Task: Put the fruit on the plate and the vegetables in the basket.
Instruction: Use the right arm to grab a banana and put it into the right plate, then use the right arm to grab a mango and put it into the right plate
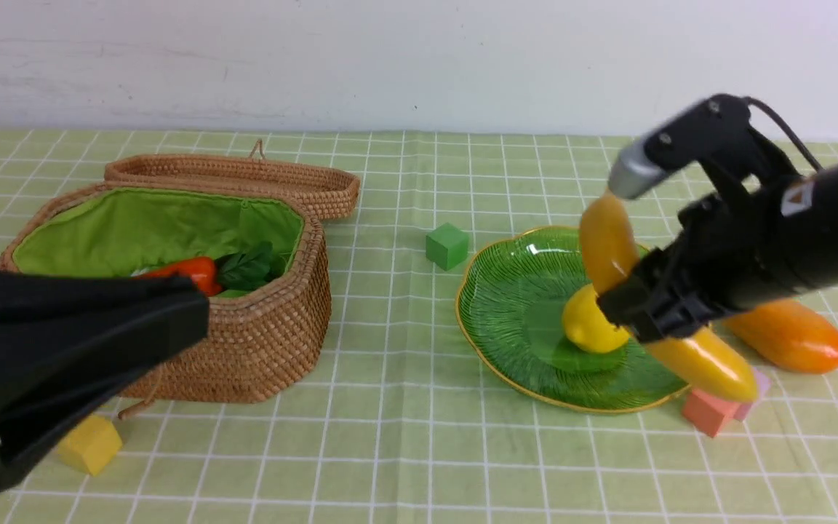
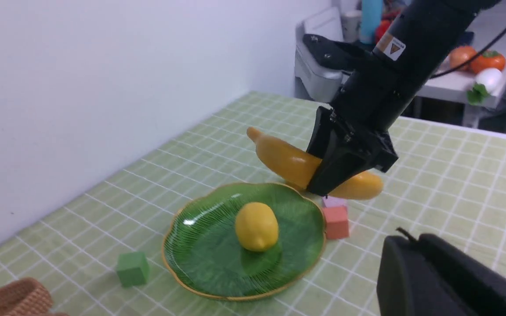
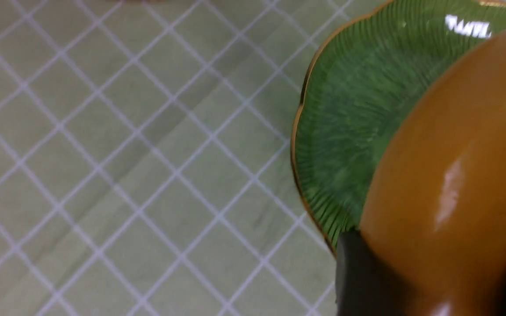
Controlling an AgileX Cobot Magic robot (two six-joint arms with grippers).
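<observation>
Yellow and glossy, the long curved toy banana [image 1: 703, 360] is clamped across its middle by the right pincer [image 1: 644, 309], whose black jaws press on both of its sides. It hangs tilted in the air, one end raised toward the counter's far edge and the other low over the near right rim of the wide green ribbed glass plate [image 1: 513, 313] with its gold scalloped edge. The plate lies right of the counter's middle on the green checked cloth.

A yellow toy lemon [image 1: 590, 324] sits inside it, apart from the banana in the left wrist view. An oval orange toy mango [image 1: 790, 335] lies on the cloth right of the plate, toward the right edge, partly hidden by the right arm.

Just beside the plate's near right rim, under the banana's low end, stand a salmon-pink cube [image 1: 706, 411] and a lilac cube [image 1: 757, 386]. A green cube [image 1: 447, 246] stands off the plate's far left side.

Toward the left edge is the octagonal brown wicker basket [image 1: 273, 349], green-lined, its lid [image 1: 244, 178] open behind it. An orange toy carrot [image 1: 186, 271] with dark green leaves lies in it. A yellow cube [image 1: 90, 444] stands by its near side.

The left pincer [image 1: 172, 327] is closed and empty, hiding the basket's near left part.
</observation>
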